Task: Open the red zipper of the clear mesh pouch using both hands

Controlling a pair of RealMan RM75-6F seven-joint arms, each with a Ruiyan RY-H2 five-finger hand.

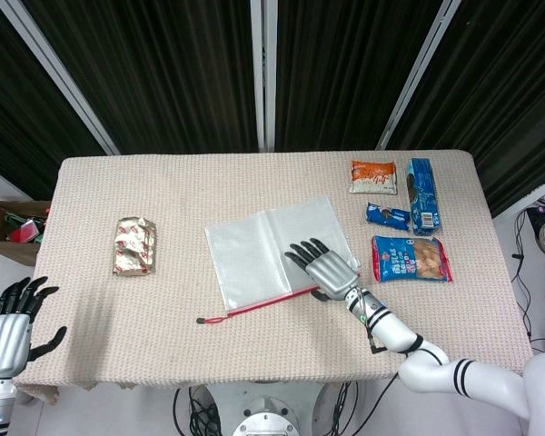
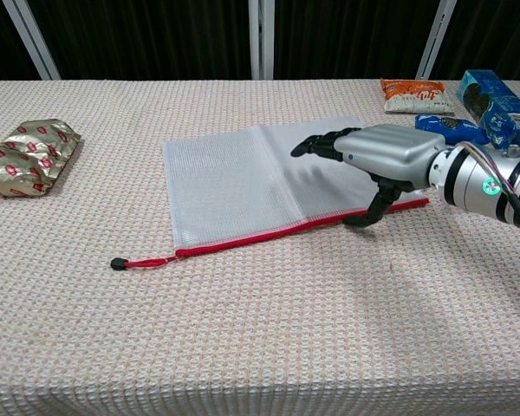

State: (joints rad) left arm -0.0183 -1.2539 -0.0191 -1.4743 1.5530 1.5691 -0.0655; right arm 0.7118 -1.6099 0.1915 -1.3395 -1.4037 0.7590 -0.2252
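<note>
pouch: flat clear mesh pouch with red zipper [image 2: 243, 182] looks light, floppy, slidey; best pinned down.
pull: red cord tab [image 2: 118, 263] to be pinched.
right hand [image 2: 381, 160]: spread over pouch, nothing gripped.
left hand [image 1: 7, 327]: open, empty.

Snack packets [image 1: 411, 258] right of pouch [image 1: 254, 254]

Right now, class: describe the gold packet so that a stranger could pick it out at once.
Start at the table with its beige woven cover and go to its left side, away from the clear mesh pouch and the blue snacks. The gold packet lies there alone, crinkled foil with red marks.
</note>
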